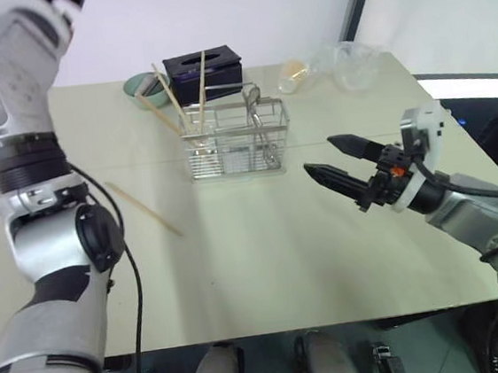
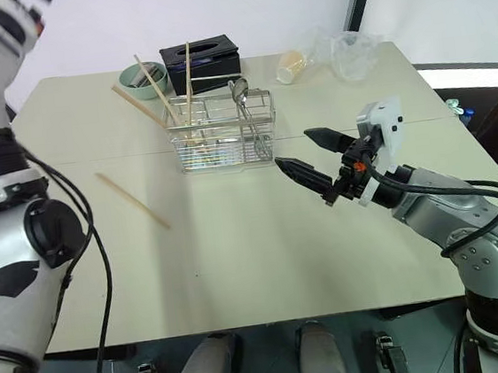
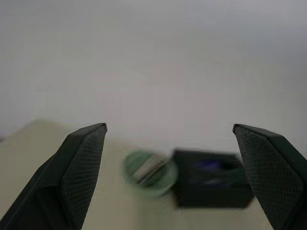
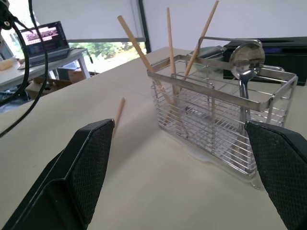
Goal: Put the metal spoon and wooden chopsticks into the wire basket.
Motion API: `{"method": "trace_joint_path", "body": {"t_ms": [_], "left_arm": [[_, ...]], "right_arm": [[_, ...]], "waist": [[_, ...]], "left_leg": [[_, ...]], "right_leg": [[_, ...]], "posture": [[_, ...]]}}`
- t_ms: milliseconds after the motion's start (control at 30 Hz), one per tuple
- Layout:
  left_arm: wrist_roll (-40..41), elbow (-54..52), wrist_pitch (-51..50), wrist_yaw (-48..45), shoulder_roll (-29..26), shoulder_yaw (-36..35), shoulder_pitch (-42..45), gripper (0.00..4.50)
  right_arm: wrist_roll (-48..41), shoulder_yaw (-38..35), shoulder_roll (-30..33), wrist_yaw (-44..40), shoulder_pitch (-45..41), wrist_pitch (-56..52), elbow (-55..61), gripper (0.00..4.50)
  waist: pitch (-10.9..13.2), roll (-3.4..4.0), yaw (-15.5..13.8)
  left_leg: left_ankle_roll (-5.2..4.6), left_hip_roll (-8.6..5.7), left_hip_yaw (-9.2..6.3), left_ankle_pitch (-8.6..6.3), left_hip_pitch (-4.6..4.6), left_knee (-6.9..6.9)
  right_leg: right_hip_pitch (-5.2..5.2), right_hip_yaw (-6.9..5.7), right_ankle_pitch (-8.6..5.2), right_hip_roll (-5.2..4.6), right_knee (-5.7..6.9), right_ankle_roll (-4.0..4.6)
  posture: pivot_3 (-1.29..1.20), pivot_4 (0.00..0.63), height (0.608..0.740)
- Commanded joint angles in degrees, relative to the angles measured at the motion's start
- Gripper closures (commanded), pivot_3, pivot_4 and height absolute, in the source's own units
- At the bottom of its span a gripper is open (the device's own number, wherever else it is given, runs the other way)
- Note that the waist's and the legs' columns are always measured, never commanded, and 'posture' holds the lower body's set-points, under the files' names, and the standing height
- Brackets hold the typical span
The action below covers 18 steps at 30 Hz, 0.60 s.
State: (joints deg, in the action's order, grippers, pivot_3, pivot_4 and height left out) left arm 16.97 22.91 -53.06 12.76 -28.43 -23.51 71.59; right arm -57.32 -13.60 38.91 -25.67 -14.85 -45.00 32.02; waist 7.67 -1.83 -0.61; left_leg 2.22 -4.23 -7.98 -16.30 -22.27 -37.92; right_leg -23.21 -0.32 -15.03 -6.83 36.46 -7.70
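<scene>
The shiny wire basket [image 1: 237, 140] sits mid-counter [image 1: 266, 265], with the metal spoon [image 4: 246, 72] standing bowl-up inside and three wooden chopsticks [image 4: 169, 52] leaning in it; a fourth stick [image 1: 144, 209] lies flat nearby. Both the left pincer [image 3: 168, 167] and the right pincer [image 1: 340, 163] are spread wide, empty.

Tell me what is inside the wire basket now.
The basket holds three chopsticks leaning at one end and the spoon standing bowl-up at the other. A fourth chopstick lies outside on the table.
</scene>
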Motion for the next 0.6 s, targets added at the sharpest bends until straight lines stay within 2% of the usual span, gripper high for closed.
{"method": "trace_joint_path", "body": {"t_ms": [33,200,400,600], "left_arm": [[-1.92,-1.87,-7.23,6.63,1.79,-3.14,-3.86,0.07],[-3.74,-5.95,-9.82,8.94,5.95,-2.64,-10.21,0.07],[-5.37,0.95,-6.8,11.45,10.45,-4.49,-15.68,0.07],[-5.21,5.68,-6.17,14.54,13.58,-7.34,-16.34,0.07]], "right_arm": [[0.88,0.58,-0.74,-1.11,-2.03,1.66,-0.23,0.0],[0.59,1.51,-0.88,-1.56,-1.82,0.94,0.69,0.0],[-0.07,2.56,-1.22,-0.6,-0.32,0.0,2.79,0.0],[-0.59,2.01,-0.42,-0.48,2.14,-0.59,5.63,0.0]], "waist": [[0.01,-0.05,-0.15],[-0.03,-0.24,-0.27],[-0.1,-0.14,-0.21],[-0.07,-0.22,-0.21]], "left_leg": [[0.0,0.01,-0.02,0.0,0.0,-0.02],[0.05,0.02,-0.08,0.02,-0.19,-0.15],[0.06,-0.02,0.01,0.01,-0.17,-0.08],[0.06,0.0,0.01,0.01,-0.2,-0.16]], "right_leg": [[-0.04,0.0,0.0,0.01,0.02,0.0],[-0.16,0.0,0.0,-0.05,0.12,0.02],[-0.11,0.03,0.0,-0.18,0.12,0.02],[-0.12,0.02,0.01,-0.16,0.14,0.01]], "posture": [[0.0,0.15,0.649],[0.0,0.15,0.649],[0.0,0.15,0.649],[0.0,0.15,0.649]]}}
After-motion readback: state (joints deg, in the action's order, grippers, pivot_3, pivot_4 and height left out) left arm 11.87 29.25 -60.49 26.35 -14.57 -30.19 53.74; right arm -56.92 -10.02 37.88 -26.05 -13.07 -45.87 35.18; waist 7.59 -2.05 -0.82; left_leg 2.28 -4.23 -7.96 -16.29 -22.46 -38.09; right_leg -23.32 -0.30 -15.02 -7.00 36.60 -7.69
